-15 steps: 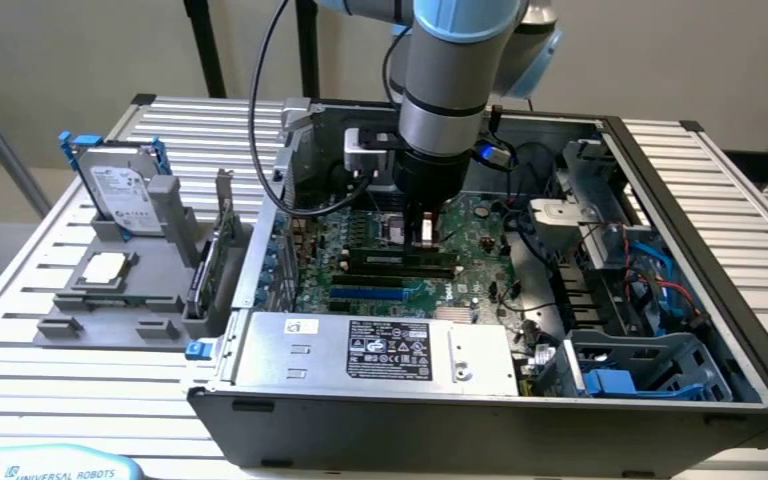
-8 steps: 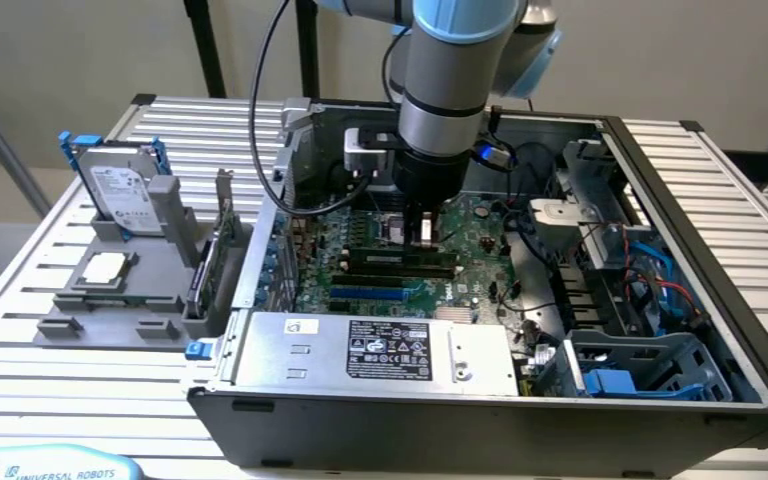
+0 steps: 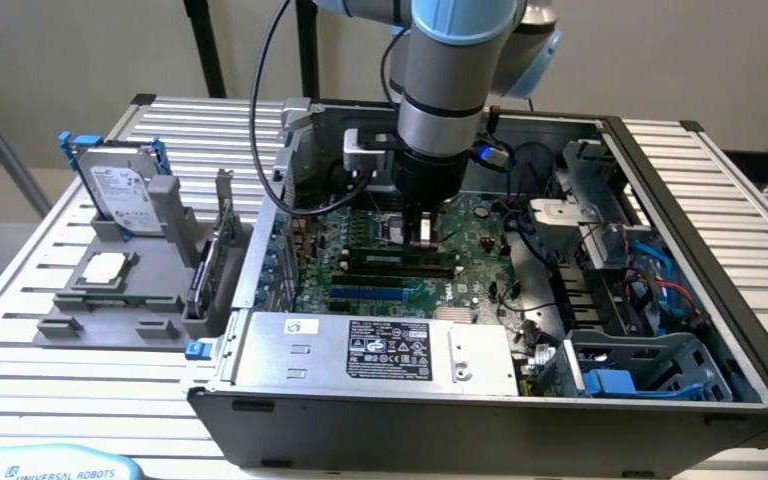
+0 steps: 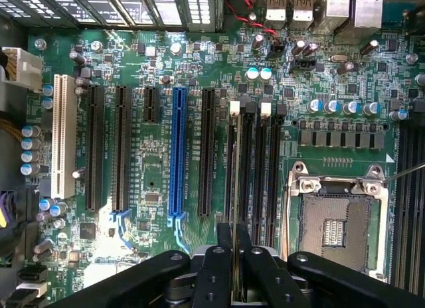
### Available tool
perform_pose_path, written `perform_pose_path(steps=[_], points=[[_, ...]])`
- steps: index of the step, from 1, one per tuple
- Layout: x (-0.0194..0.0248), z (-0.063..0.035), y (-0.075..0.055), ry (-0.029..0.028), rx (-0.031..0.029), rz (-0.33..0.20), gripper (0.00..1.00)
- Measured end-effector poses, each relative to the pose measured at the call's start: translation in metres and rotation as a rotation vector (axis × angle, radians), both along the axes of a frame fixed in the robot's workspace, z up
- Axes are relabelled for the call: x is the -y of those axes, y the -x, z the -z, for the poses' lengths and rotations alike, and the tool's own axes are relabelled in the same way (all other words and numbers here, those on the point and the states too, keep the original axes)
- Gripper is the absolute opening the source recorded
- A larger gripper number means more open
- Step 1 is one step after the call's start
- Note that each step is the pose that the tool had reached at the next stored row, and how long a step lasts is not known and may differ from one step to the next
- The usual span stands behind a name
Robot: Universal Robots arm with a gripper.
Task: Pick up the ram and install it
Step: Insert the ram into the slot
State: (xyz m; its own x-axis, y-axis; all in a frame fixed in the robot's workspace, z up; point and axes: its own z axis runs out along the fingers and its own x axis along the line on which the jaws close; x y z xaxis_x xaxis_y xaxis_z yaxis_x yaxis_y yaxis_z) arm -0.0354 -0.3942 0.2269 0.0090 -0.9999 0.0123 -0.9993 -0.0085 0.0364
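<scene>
Gripper (image 4: 234, 255) closest in, jaws pinched on the ram (image 4: 236, 188), seen edge-on as a thin strip running straight out from the fingers. It stands over a black memory slot (image 4: 247, 168), white latches (image 4: 234, 109) at the far end. Board (image 4: 153, 155) beyond; socket (image 4: 335, 222) beside. Best kept upright, lined along the slot, pressed evenly.

Matt black plastic fingers (image 4: 219, 271) over a glossy green motherboard (image 4: 159, 142).
</scene>
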Motion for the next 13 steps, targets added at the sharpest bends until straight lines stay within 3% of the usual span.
perform_pose_path(steps=[13], points=[[0.0,0.0043,0.0002,0.0033,0.0013,0.0,0.14]])
